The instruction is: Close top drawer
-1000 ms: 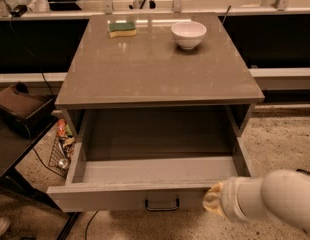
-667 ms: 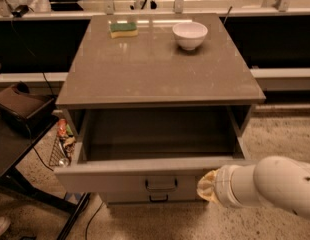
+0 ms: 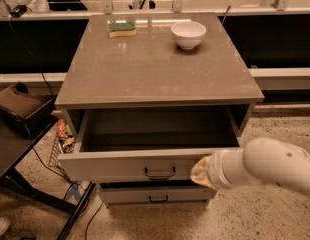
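Observation:
The top drawer (image 3: 125,164) of the grey cabinet stands partly open, its tall pale front panel carrying a small black bar handle (image 3: 160,173). Its inside looks dark and empty. My gripper (image 3: 199,171) is at the right part of the drawer front, at the end of my white arm (image 3: 267,166), which comes in from the right. It looks pressed against the panel, just right of the handle.
A lower drawer (image 3: 155,195) with a similar handle is shut below. On the cabinet top (image 3: 155,69) are a white bowl (image 3: 188,34) and a green-yellow sponge (image 3: 122,29). A dark stand (image 3: 20,149) and cables are at the left. Speckled floor lies in front.
The drawer has slid inward toward the cabinet, and my gripper has moved with its front panel. The lower drawer front now shows beneath.

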`<state>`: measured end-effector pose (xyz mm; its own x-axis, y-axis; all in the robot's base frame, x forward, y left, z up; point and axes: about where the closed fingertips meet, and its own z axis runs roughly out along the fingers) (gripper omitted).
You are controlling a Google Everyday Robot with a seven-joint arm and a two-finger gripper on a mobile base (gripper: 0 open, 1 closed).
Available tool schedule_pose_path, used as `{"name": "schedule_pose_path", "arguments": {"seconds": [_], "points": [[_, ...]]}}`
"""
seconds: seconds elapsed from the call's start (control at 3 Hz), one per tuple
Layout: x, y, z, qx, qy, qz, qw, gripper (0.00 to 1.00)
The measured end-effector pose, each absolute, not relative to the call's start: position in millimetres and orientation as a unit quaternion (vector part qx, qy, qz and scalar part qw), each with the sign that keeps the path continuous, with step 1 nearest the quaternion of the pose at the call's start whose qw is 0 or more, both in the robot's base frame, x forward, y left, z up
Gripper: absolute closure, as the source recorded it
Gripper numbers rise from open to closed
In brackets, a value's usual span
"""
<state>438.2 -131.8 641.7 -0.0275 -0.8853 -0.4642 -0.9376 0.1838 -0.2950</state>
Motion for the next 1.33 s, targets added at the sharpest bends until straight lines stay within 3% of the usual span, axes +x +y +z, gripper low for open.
{"name": "schedule_pose_path", "arguments": {"seconds": [0.33, 1.33], "points": [[482, -118, 629, -0.639, 0.709, 0.071, 0.288, 1.00], [559, -95, 642, -0.631, 0.706, 0.052, 0.318, 1.00]]}}
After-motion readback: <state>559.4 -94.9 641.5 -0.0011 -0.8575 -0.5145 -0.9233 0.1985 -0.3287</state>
